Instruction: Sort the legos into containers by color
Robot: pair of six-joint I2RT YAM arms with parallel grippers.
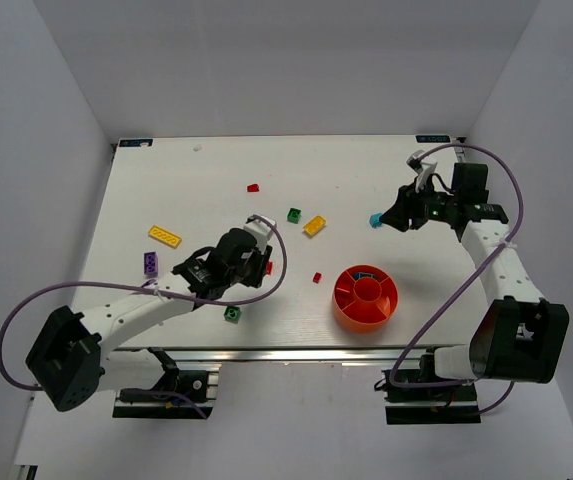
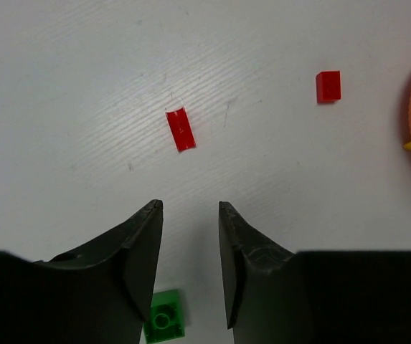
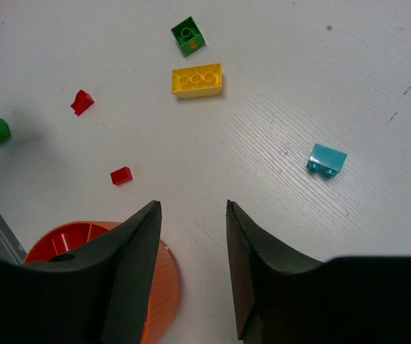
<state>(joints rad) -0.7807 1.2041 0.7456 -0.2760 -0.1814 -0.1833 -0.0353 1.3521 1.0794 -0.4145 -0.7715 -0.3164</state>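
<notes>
Left wrist | left claw (image 2: 189,206) parted, empty | red lego (image 2: 181,129) just ahead

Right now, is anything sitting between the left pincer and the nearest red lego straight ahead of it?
Nothing visible: only table surface lies between the open left pincer and the red lego.

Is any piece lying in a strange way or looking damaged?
The cyan brick ahead of the right gripper lies tipped on its side, studs facing sideways, while the yellow brick sits upside down. Nothing looks broken.
</notes>
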